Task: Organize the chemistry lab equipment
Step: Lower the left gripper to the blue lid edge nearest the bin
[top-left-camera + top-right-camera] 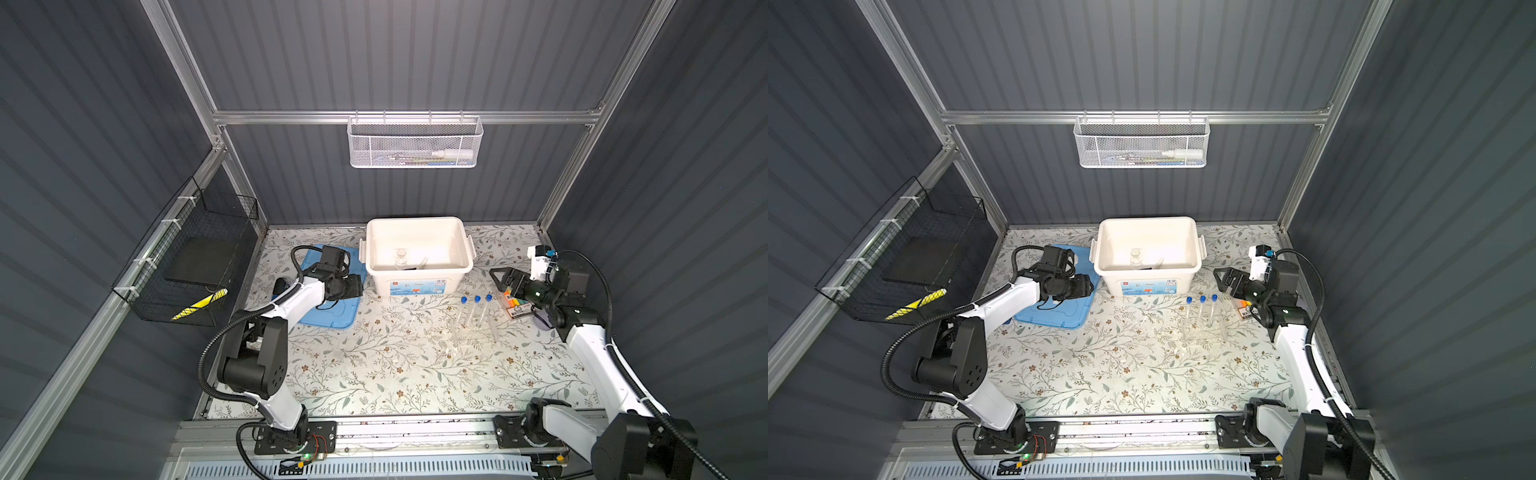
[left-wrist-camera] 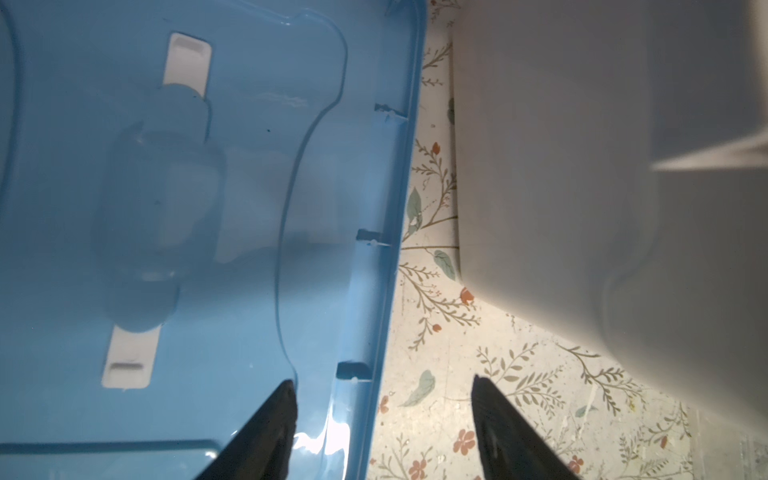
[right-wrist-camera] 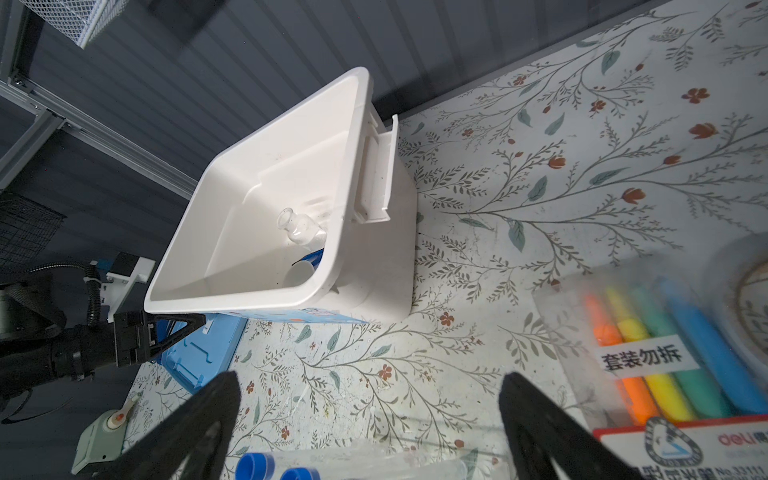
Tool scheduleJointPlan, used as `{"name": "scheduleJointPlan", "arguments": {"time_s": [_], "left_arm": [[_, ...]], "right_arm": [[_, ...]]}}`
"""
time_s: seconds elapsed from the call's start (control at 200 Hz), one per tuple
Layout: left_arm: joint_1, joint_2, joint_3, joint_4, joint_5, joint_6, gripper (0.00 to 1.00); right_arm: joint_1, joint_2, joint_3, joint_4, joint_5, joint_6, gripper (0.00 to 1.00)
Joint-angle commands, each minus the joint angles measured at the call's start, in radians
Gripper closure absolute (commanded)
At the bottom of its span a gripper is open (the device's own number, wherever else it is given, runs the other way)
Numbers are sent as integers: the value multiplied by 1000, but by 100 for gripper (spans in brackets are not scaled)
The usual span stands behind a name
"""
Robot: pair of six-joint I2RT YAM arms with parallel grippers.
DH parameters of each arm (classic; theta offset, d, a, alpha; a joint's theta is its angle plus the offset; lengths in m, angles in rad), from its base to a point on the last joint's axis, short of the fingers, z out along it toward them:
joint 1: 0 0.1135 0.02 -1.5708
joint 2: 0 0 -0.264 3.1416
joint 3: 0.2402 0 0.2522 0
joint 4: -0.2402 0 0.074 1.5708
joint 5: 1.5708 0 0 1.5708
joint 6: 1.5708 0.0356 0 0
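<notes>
I had the left jaws apart with nothing clamped, straddling the long rim of the blue lid (image 2: 208, 249). One jaw hung over the lid's inside, the other over the bare flowered worktop (image 1: 374, 374). Just beyond that outer jaw rose the side wall of the white storage bin (image 1: 457, 280), with only a narrow strip of worktop between lid and bin.

The right jaws were wide apart and empty, hanging above the worktop on the bin's other side. Ahead of them a bare patch ran up to the bin's latch side. Close beside one jaw lay the pack of coloured highlighters (image 3: 665, 353). Close under them, the three blue-capped test tubes (image 1: 477, 309) stood in the clear tube rack (image 1: 473, 332).

The small clear glass vessel (image 3: 300, 227) stood inside the bin near its front wall, next to a white piece and a sliver of blue I could not name.

Behind both jaws, a wide stretch of bare worktop reached the front rail (image 1: 415, 428). The white mesh basket (image 1: 374, 145) and the black wire basket (image 1: 178, 291) hung on the walls, well apart from both jaws.
</notes>
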Motion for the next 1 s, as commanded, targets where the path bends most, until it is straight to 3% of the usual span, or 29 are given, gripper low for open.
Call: {"name": "scheduleJointPlan", "arguments": {"time_s": [0.0, 0.485, 0.995], "left_arm": [[-34, 51, 61, 22, 4, -23, 30], [-104, 198, 212, 50, 5, -34, 28], [-105, 93, 43, -33, -99, -29, 30]], "right_arm": [[-4, -2, 18, 14, -14, 6, 1], [-4, -23, 6, -5, 5, -6, 1], [-4, -17, -4, 1, 2, -4, 1]]}}
